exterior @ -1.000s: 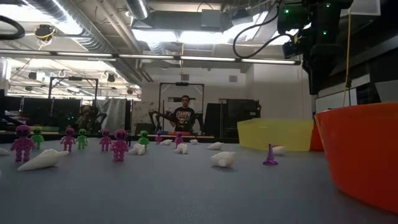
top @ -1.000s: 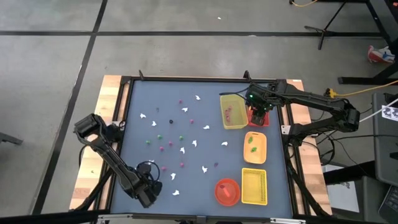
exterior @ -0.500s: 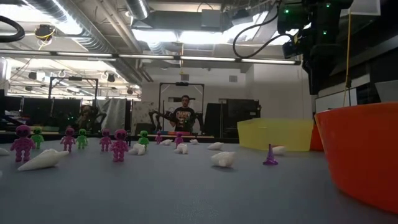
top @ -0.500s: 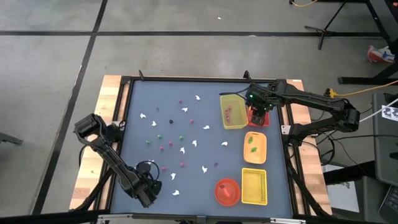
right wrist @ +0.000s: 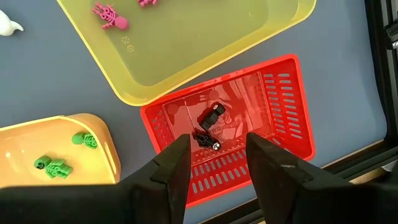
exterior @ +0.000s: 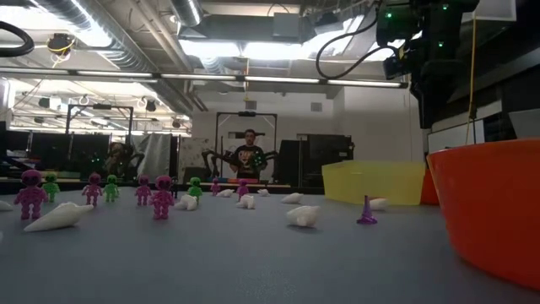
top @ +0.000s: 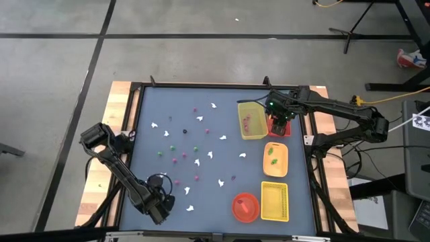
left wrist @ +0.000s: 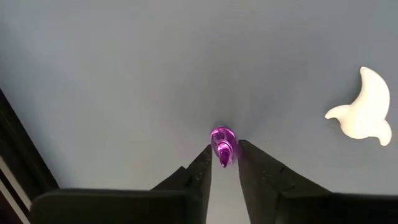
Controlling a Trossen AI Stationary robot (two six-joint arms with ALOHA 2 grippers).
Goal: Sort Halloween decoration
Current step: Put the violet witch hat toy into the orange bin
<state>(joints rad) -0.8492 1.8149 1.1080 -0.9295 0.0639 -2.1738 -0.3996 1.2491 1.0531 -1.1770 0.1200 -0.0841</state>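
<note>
— Where are the Halloween decoration pieces now?

— Most of them lie scattered on the grey table [top: 215,195]: white ghosts [top: 211,155], pink figures [exterior: 162,196] and green figures [exterior: 110,187]. Some are already in trays. Several pink figures are in the yellow tray [right wrist: 205,43], green ones are in the orange tray [right wrist: 37,146], and two dark pieces [right wrist: 208,126] lie in the red basket [right wrist: 283,118].

— And the grippers?

— The left gripper [left wrist: 222,163] is low at the near left part of the table. Its fingers [left wrist: 199,171] are closing on a small purple cone piece [left wrist: 222,144] that stands on the table, with one white ghost [left wrist: 365,107] near it. The right gripper [right wrist: 214,158] hangs over the red basket at the far right side, with its fingers apart and nothing between them.

— Anything else on the table?

— A round red-orange bowl [top: 245,206] and a yellow basket [top: 274,202] stand at the near right. Beyond the table a person [exterior: 248,154] is in the room.
</note>
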